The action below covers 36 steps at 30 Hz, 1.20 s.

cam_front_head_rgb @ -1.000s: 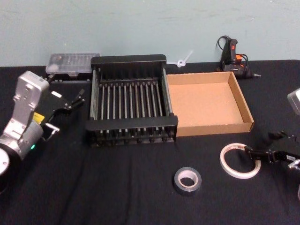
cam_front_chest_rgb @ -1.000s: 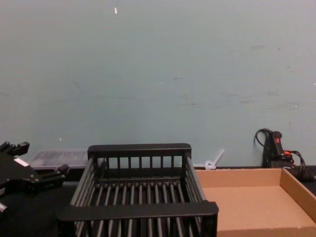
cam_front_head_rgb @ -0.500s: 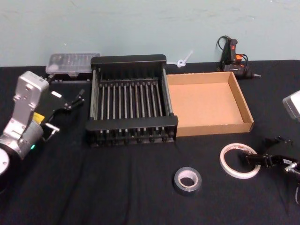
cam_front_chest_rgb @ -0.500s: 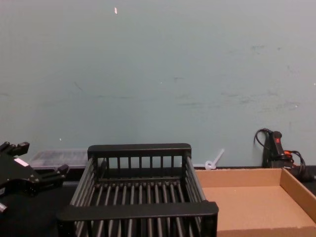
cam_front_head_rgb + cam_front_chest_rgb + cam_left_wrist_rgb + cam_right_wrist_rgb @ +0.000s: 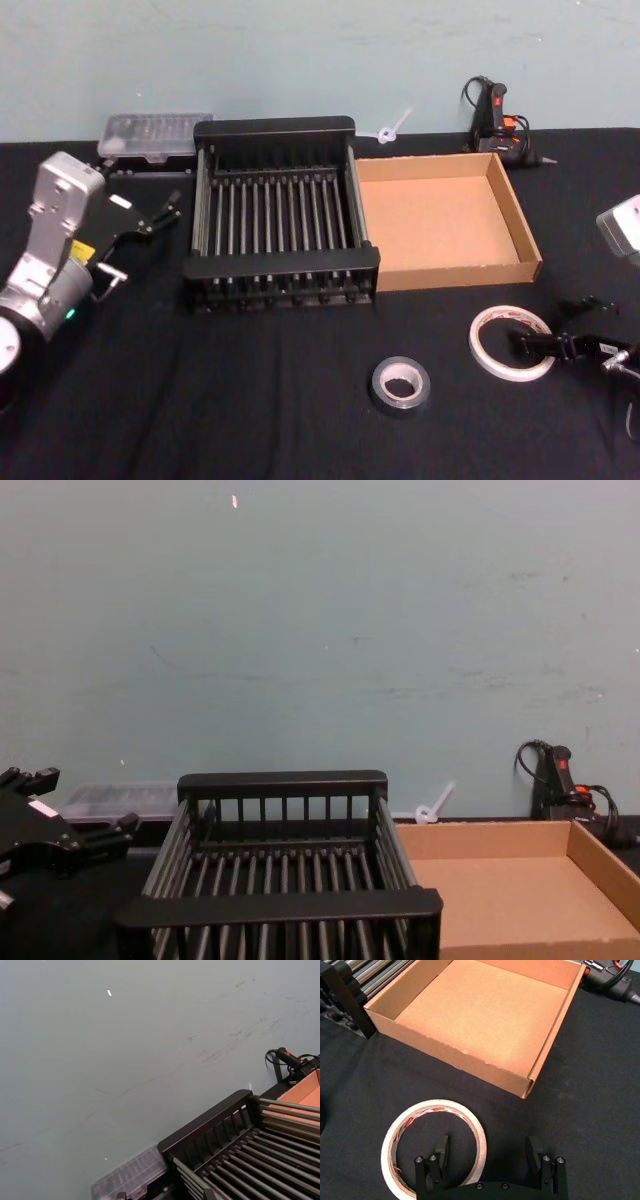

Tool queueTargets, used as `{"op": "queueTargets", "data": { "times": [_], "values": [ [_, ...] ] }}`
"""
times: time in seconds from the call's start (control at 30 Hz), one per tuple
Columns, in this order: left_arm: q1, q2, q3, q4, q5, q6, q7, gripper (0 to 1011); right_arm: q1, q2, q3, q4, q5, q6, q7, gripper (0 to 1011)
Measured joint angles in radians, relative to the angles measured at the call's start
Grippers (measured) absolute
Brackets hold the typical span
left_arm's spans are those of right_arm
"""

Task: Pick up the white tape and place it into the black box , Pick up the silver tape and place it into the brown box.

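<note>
**Right jaws straddling the white tape's wall**

White tape [image 5: 434, 1147] lies flat on the bench, in front of the brown box [image 5: 519, 225], well right of the black box [image 5: 278, 127]. Right gripper [image 5: 488, 1151] has its jaws wide open, holding nothing: one inside the ring's hollow, the other outside its wall. Closing should pinch the wall. Silver tape [image 5: 401, 386] sits near, to the left. Left gripper [image 5: 150, 214] parked left of the black box.

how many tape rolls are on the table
2. The white tape lies flat on the black cloth near the right claw, in front of the brown box. The silver tape lies flat to its left, nearer the robot. Neither box holds one.
</note>
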Motion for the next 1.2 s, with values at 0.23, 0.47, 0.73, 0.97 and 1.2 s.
{"op": "queueTargets", "data": {
  "times": [0.23,0.47,0.73,0.97,1.2],
  "values": [
    [0.0,0.0,0.0,0.0,0.0,0.0,0.0,1001,0.001,-0.004,0.001,0.005,-0.003,0.002,0.004,1002],
    [0.0,0.0,0.0,0.0,0.0,0.0,0.0,1001,0.0,-0.004,0.001,0.005,-0.008,0.004,0.008,1002],
    [0.0,0.0,0.0,0.0,0.0,0.0,0.0,1002,-0.001,-0.007,0.003,0.003,-0.012,0.003,0.008,1002],
    [0.0,0.0,0.0,0.0,0.0,0.0,0.0,1001,-0.002,-0.006,0.003,0.003,-0.012,0.002,0.008,1002],
    [0.0,0.0,0.0,0.0,0.0,0.0,0.0,1001,-0.002,-0.006,0.003,0.003,-0.012,0.002,0.008,1002]
  ]
}}
